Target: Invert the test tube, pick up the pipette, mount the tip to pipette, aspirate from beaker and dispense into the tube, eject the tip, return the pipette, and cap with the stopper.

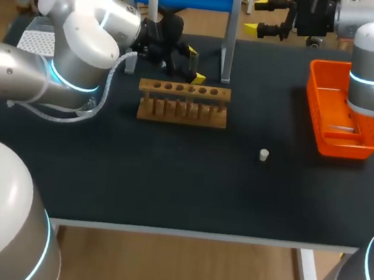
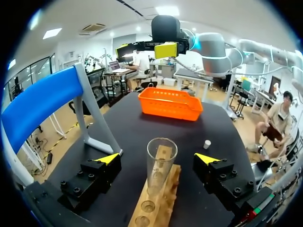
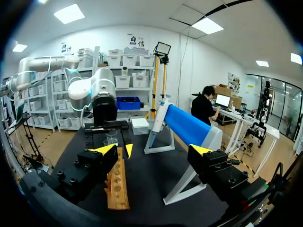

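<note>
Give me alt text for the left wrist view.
The open left gripper straddles a clear test tube standing mouth-up in the wooden rack, not touching it. Beyond lie a white stopper and an orange basket.

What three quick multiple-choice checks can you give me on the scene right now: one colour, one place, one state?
1. The tray is:
A) green
B) orange
C) white

2. The stopper lies:
A) on the table, between the wooden rack and the tray
B) inside the tray
C) in a rack hole

3. The left gripper is:
A) shut on the test tube
B) shut on nothing
C) open, with a finger on either side of the test tube and neither touching it

Answers:
1 B: the head and left wrist views both show it bright orange.
2 A: the head view shows it alone on the dark tabletop, apart from both.
3 C: the left wrist view shows a gap between the glass and each yellow tip.
</note>
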